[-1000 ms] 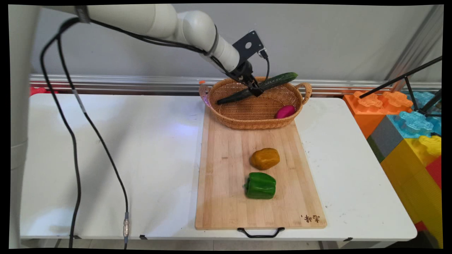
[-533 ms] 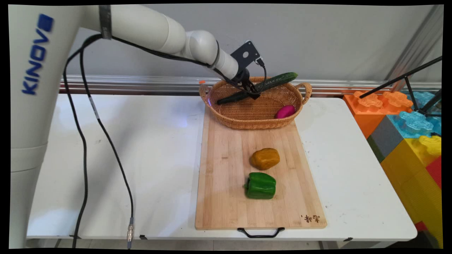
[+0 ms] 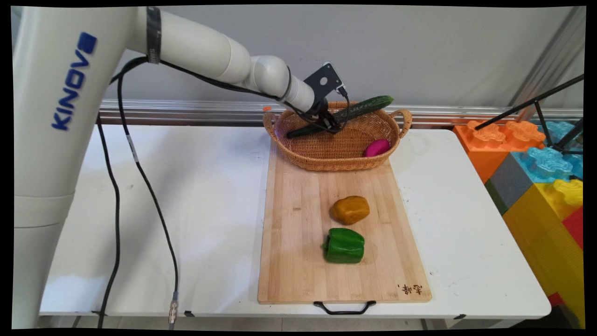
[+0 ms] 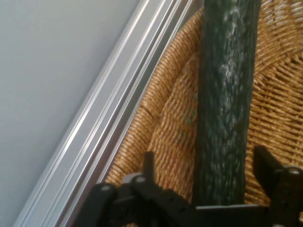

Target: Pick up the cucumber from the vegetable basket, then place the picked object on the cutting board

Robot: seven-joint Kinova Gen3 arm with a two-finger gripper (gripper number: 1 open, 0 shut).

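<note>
Gripper [image 3: 329,125] lowered into basket [image 3: 326,165], jaws closing on cucumber. Cucumber [image 3: 368,105] straddled between fingers [image 4: 148,163], gap seen at one side at least. Cucumber lain aslant: one end down in basket just past gripper, other end propped over far rim. Pink rounded item [image 3: 377,147] seen in basket, off to gripper's side, apart from cucumber. Well clear of gripper, out on cutting board [image 3: 298,261]: orange pepper [image 3: 350,209], then green pepper [image 3: 344,245] beyond it, neither touched.
</note>
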